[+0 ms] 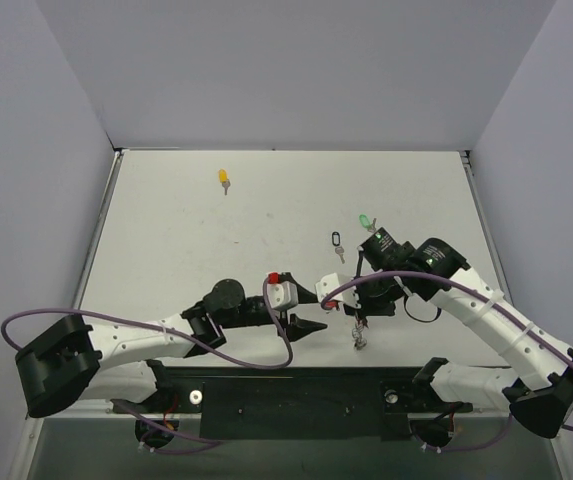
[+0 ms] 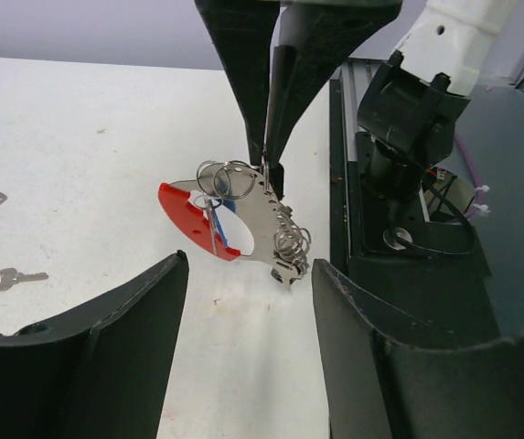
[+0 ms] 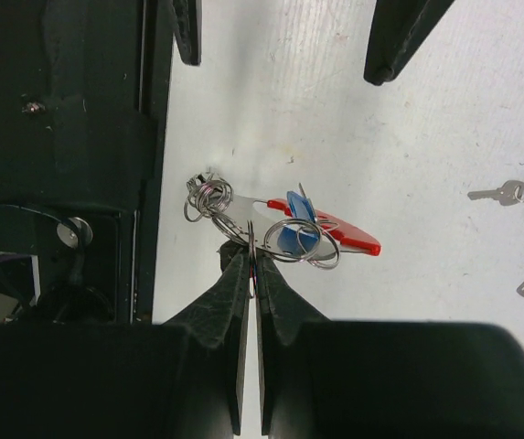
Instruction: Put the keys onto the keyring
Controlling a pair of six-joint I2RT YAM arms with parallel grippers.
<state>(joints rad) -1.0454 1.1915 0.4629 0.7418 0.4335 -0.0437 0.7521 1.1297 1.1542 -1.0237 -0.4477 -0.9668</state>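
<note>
The keyring (image 3: 335, 233) is held over the tabletop (image 3: 444, 128) near its front edge, red crescent end toward the far side. I cannot tell whether its lowest part touches down. Its silver plate (image 3: 243, 206) carries a cluster of split rings (image 3: 205, 197), and a blue key (image 3: 291, 229) looks threaded on already. The right hand (image 3: 251, 261) is clenched on the plate's edge from above, so the rings dangle free.

The left hand (image 2: 248, 274) faces the keyring from the side, released and empty, with one finger on either side of the keyring in its own view but touching nothing.

Loose keys lie further out. A black key (image 1: 339, 252) and a green key (image 1: 364, 221) are near, just beyond the right arm. A yellow key (image 1: 224, 178) is well apart at the far left.

My reading is that one key is on and the left hand is due to take the keyring from the right. To do that well:
- Bring the left hand on to the keyring and close on it first, taking care that the spread fingers do not knock the plate or set the rings swinging
- After the handover, take the black or green key, the short reach, and leave yellow for last
- Come down flat on the tabletop and pinch the blade, leaving the head and its hole clear for threading
- Have the right hand hold firm and steady until the left hand has closed on the keyring, then let go

The keys are tiny next to the fingers, so a slightly off-centre pinch would likely flick one away
</note>
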